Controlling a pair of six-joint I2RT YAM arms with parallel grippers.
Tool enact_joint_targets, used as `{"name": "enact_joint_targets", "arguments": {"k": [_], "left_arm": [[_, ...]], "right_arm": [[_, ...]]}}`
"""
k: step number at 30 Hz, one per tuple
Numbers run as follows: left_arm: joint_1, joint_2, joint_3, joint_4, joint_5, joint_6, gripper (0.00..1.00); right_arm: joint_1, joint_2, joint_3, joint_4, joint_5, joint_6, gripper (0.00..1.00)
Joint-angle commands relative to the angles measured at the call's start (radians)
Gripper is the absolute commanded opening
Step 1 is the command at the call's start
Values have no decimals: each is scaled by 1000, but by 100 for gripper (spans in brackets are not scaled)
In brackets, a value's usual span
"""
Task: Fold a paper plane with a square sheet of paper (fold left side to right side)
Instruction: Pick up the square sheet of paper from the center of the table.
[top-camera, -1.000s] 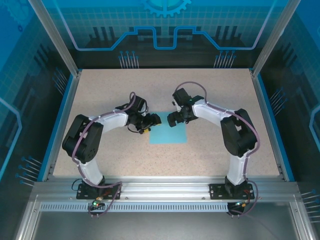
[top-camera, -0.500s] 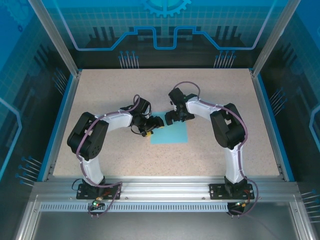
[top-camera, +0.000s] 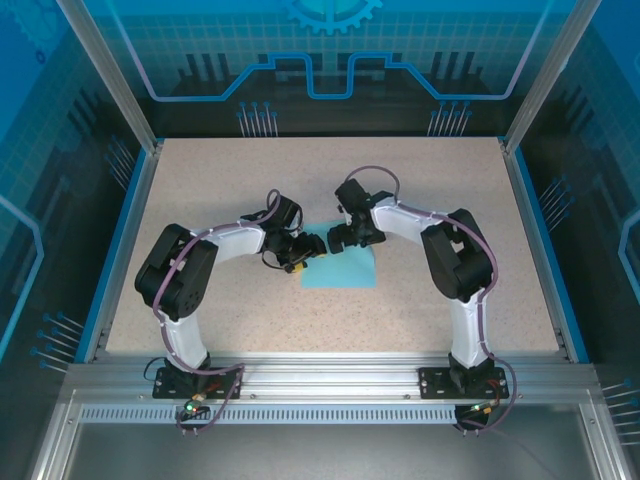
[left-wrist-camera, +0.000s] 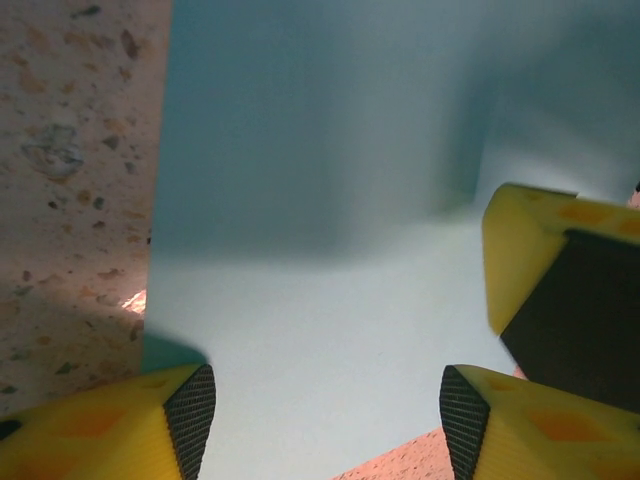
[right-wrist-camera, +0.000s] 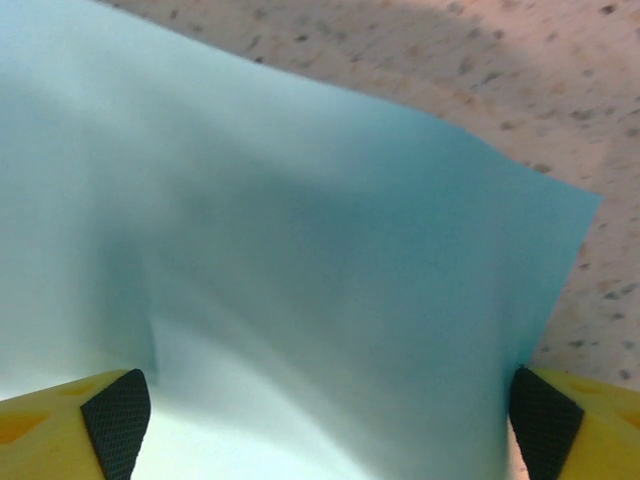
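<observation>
The square sheet of light-blue paper (top-camera: 342, 270) lies on the speckled tabletop between the two arms. Both grippers meet over its far half. My left gripper (top-camera: 311, 246) stands open, and in its wrist view the paper (left-wrist-camera: 320, 230) spreads under the two yellow fingers (left-wrist-camera: 185, 420) with the sheet's left edge beside the left one. A yellow finger of the other gripper (left-wrist-camera: 540, 265) juts in from the right. My right gripper (top-camera: 334, 240) is open wide; the paper (right-wrist-camera: 300, 230) bulges gently between its pads (right-wrist-camera: 118, 408), with one corner at the right.
The speckled beige tabletop (top-camera: 440, 190) extends on all sides, bordered by a blue rim (top-camera: 532, 220) and clear enclosure walls. An aluminium rail (top-camera: 330, 380) carrying the arm bases runs along the near edge.
The right gripper has moved left across the sheet's far edge until it nearly touches the left gripper. The left gripper edged right onto the sheet's left edge a second ago, then held still.
</observation>
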Motion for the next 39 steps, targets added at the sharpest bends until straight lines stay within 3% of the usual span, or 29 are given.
{"name": "enact_joint_targets", "arguments": {"k": [1, 11, 19, 23, 27, 33, 39], "left_arm": [[-8, 23, -22, -23, -28, -20, 64], [-9, -8, -25, 4, -16, -9, 63], [9, -94, -24, 20, -7, 51, 67], [45, -165, -51, 61, 11, 84, 73], [117, -264, -91, 109, 48, 118, 78], [250, -435, -170, 317, 202, 113, 86], [267, -509, -120, 419, 378, 177, 90]], "right_arm": [[40, -20, -23, -61, -84, 27, 92], [40, -28, -5, -81, -83, 6, 72], [14, -87, -37, -39, -172, 0, 40], [-12, -152, -93, 33, -259, -8, 28], [-46, -238, -153, 101, -356, -23, 26], [-118, -406, -212, 146, -515, -92, 25], [-206, -582, -224, 138, -716, -165, 25]]}}
